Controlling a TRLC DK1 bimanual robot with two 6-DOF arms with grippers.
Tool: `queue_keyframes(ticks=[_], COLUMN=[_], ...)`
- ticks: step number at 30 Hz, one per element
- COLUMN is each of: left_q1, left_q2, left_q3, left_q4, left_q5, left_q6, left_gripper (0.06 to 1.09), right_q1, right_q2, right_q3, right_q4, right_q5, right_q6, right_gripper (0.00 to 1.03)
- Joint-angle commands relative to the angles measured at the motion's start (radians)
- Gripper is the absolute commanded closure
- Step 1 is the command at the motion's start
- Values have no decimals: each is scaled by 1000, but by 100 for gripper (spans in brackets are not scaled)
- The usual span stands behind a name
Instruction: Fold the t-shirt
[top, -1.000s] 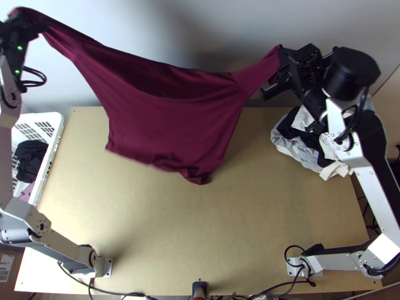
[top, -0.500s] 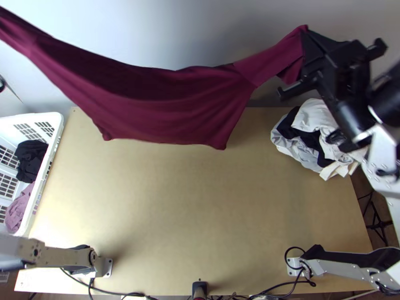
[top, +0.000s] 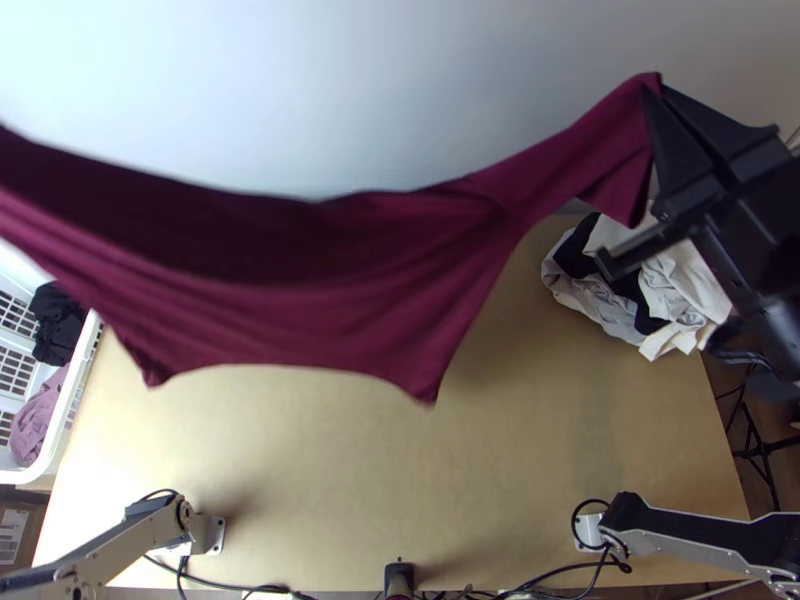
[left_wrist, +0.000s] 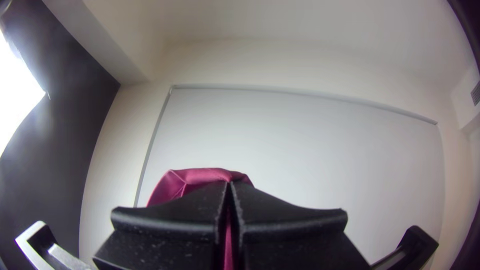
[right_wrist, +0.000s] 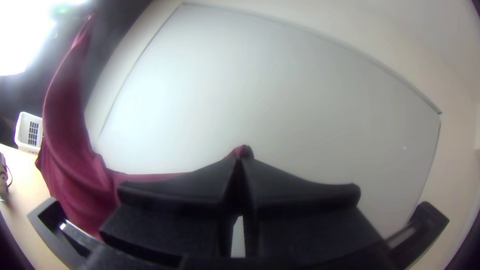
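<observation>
Two robot arms: the left arm (top: 95, 550) has a slim silver-grey link dotted with small screws and a pale metal base plate (top: 214, 535), with a black cable (top: 158, 492) curving over its joint. The right arm (top: 680, 540) pairs a silver-grey side strip, lined with tiny screws, with a black upper surface; a black cable loop (top: 574, 520) curls beside its base. The left end effector (left_wrist: 229, 185) and right end effector (top: 657, 92) are black, each with wide, flat fingers (left_wrist: 170, 215) tapering to narrow tips
</observation>
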Motion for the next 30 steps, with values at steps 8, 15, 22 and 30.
queue_keyframes(ticks=[8,15,22,30], left_q1=[-46,-128,-196,-259], left_q2=[-12,175,424,680], left_q3=[-458,-718,-751,-590], left_q4=[182,454,651,694], left_q5=[76,20,-36,-84], left_q6=[21,32,86,101], left_gripper=[105,105,105,105], right_q1=[34,-221,-459,-528], right_q2=[-142,-167,-15,171], right_q3=[-388,-761,-919,-946], right_q4=[38,228,454,597], right_q5=[10,-236,-372,-388], right_q6=[27,131,166,202], right_gripper=[100,100,100,100])
